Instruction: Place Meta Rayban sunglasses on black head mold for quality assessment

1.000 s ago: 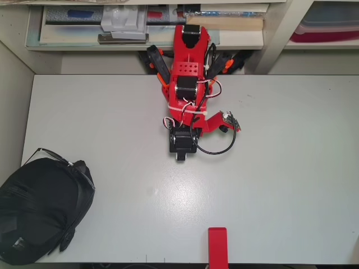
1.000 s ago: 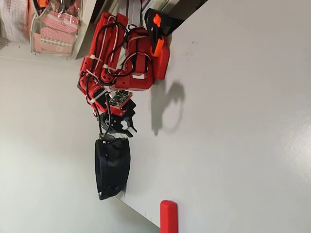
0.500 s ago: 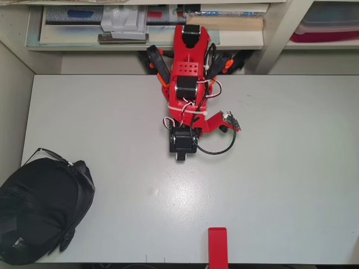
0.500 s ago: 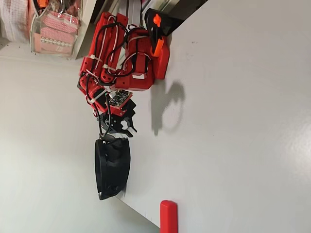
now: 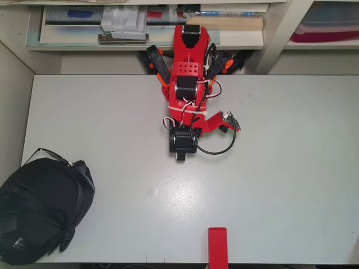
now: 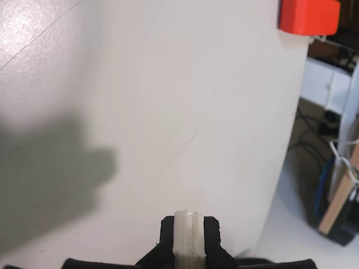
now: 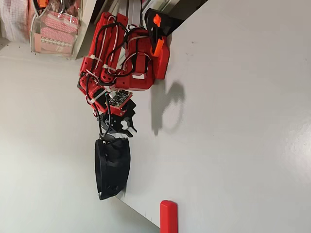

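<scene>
Change: nothing moves between the earlier pictures and now. The arm point(image 5: 188, 84) sits folded up at the back of the table point(image 5: 269, 185), the same as before.
Meaning: I think the job looks done, or the arm is resting. It is not reaching for anything.
Gripper: the gripper point(image 6: 189, 246) is pinched closed in the wrist view, with a pale pad between two black tips. It holds nothing. It hangs over bare table, well apart from the head.
Head: the head point(image 5: 39, 210) is the big black dome at the table's near left corner in the overhead view. In the fixed view it shows as a dark lump point(image 7: 112, 167) just below the arm, but that picture lies on its side.
Glasses: the glasses point(image 5: 59, 159) look like thin black lines on the head's top edge, the side nearest the arm. They touch the head.
Hard to see: the lenses are too small to make out. I cannot tell if the glasses sit straight.
Cut off: the head runs off the left edge of the overhead view.
Red block: a red block point(image 5: 217, 245) sits at the table's front edge, far from the head.
</scene>
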